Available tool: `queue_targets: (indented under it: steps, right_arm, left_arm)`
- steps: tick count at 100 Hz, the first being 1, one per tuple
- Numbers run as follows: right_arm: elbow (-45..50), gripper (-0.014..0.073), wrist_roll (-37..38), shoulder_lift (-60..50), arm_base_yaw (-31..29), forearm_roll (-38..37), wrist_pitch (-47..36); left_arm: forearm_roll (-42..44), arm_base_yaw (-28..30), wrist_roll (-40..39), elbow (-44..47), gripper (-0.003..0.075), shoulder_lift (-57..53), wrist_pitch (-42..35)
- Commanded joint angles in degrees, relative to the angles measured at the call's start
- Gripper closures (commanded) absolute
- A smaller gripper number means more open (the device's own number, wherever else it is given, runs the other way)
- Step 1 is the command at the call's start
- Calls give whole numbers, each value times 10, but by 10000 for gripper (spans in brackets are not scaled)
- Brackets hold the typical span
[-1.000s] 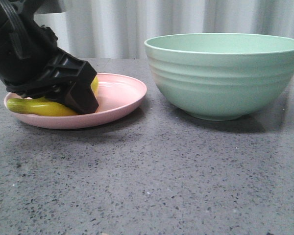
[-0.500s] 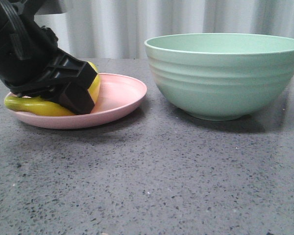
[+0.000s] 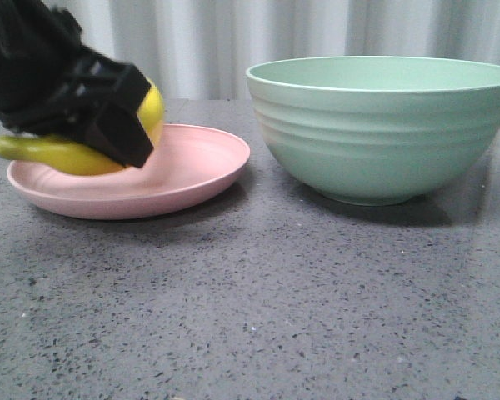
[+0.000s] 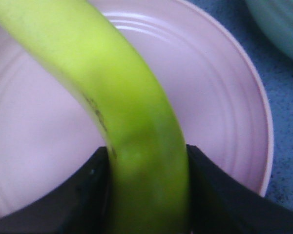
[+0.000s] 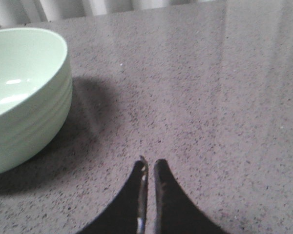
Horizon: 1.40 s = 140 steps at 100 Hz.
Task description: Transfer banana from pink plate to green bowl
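My left gripper (image 3: 108,125) is shut on the yellow banana (image 3: 58,154) and holds it just above the pink plate (image 3: 192,171) at the left of the table. In the left wrist view the banana (image 4: 122,107) runs between the two black fingers (image 4: 83,195), with the pink plate (image 4: 219,97) below it. The green bowl (image 3: 383,125) stands to the right of the plate and looks empty in the right wrist view (image 5: 19,92). My right gripper (image 5: 150,165) is shut and empty, over bare table beside the bowl.
The grey speckled table (image 3: 250,300) stretches in front of the plate and bowl. A white curtain (image 3: 233,42) hangs behind the table.
My left gripper has risen with the banana: the banana lay on the plate a second ago and now hangs clear above it.
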Motion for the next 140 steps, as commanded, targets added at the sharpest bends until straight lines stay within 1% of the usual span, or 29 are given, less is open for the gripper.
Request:
queue_targets:
  steps: [1, 15, 35, 40, 47, 52, 54, 57, 62, 66, 71, 85, 94, 102, 120, 140]
  right_arm:
    - [-41, 635, -1, 11, 7, 0, -2]
    - [-93, 635, -1, 28, 22, 0, 60]
    - [-168, 633, -1, 75, 66, 3, 151]
    - [-188, 617, -1, 89, 78, 12, 177]
    - [-213, 533, -1, 110, 96, 34, 199]
    - [-231, 420, -1, 124, 108, 60, 203]
    - [-236, 389, -1, 129, 113, 73, 203]
    - [-245, 313, -1, 137, 118, 90, 201]
    - [-259, 223, -1, 151, 127, 119, 203]
    - [-269, 168, -1, 164, 134, 131, 204]
    - [-280, 133, -1, 179, 141, 148, 207]
    - [-299, 133, -1, 219, 162, 192, 196]
    - [-306, 133, -1, 241, 170, 210, 181]
    - [-306, 133, -2, 260, 177, 240, 164]
    - [-306, 133, -2, 298, 196, 258, 146]
    - [-306, 133, -2, 334, 203, 272, 118]
  left_arm:
    - [-5, -5, -4, -19, 543, -43, -24]
    - [-6, -31, 18, -19, 543, -73, -23]
    - [-6, -118, 19, -44, 543, -82, -17]
    - [-6, -140, 20, -53, 543, -82, -17]
    - [-6, -169, 22, -66, 543, -82, -17]
    - [-6, -186, 22, -72, 543, -80, -20]
    - [-6, -193, 22, -73, 543, -80, -20]
    - [-6, -202, 22, -76, 543, -80, -20]
    - [-6, -218, 22, -76, 543, -80, -27]
    - [-6, -231, 22, -76, 543, -79, -30]
    - [-6, -246, 22, -76, 543, -74, -36]
    - [-11, -288, 23, -77, 543, -45, -54]
    - [-11, -304, 23, -77, 543, -34, -62]
    - [-16, -318, 23, -77, 543, -27, -67]
    - [-21, -333, 23, -77, 543, -22, -76]
    - [-21, -334, 23, -77, 543, -22, -80]
